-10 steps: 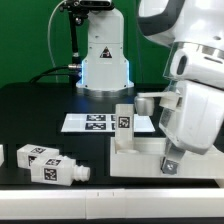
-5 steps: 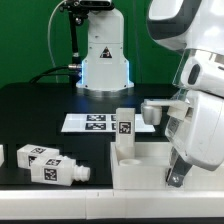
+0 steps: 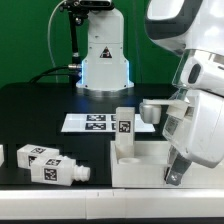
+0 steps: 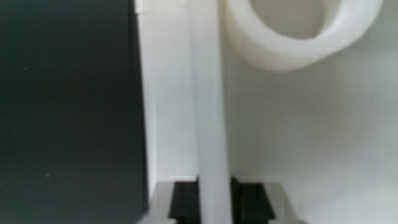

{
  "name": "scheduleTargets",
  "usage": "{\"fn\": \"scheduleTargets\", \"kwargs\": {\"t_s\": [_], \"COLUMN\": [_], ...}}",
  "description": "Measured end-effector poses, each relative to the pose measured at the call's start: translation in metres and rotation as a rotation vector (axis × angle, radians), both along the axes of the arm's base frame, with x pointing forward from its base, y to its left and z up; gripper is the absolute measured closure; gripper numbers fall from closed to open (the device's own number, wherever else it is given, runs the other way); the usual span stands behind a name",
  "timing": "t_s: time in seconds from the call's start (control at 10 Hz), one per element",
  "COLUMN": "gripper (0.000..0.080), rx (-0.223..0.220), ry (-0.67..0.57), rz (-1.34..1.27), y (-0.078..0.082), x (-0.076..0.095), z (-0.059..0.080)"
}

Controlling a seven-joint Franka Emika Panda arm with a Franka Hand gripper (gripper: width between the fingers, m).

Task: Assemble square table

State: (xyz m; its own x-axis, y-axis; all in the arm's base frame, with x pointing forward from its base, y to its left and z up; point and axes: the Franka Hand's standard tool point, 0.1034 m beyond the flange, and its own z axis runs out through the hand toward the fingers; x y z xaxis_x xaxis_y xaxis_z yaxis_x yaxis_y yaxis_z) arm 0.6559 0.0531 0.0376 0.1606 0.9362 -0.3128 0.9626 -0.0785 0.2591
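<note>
Fingers (image 4: 180, 205) tight on smooth tray wall (image 4: 208, 105)

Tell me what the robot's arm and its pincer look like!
The robot arm is made of big, smooth, rounded white shells with darker grey joints between them. Its white base at the back carries a small triangle sticker, and what looks like a thin black cable hangs beside it. The pincer ends in two small flat black fingers.
</note>
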Motion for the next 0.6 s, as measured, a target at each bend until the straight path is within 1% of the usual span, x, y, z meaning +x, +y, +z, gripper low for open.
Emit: {"fn": "scheduleTargets", "kwargs": {"t_s": [0.4, 0.6], "gripper": [0.0745, 0.0745], "rx": [-0.003, -0.006], "ry": [0.004, 0.004], "rz": [0.000, 0.008], "y": [-0.0009, 0.0019], "x": [-0.0018, -0.0010], "z": [-0.0027, -0.0020]}}
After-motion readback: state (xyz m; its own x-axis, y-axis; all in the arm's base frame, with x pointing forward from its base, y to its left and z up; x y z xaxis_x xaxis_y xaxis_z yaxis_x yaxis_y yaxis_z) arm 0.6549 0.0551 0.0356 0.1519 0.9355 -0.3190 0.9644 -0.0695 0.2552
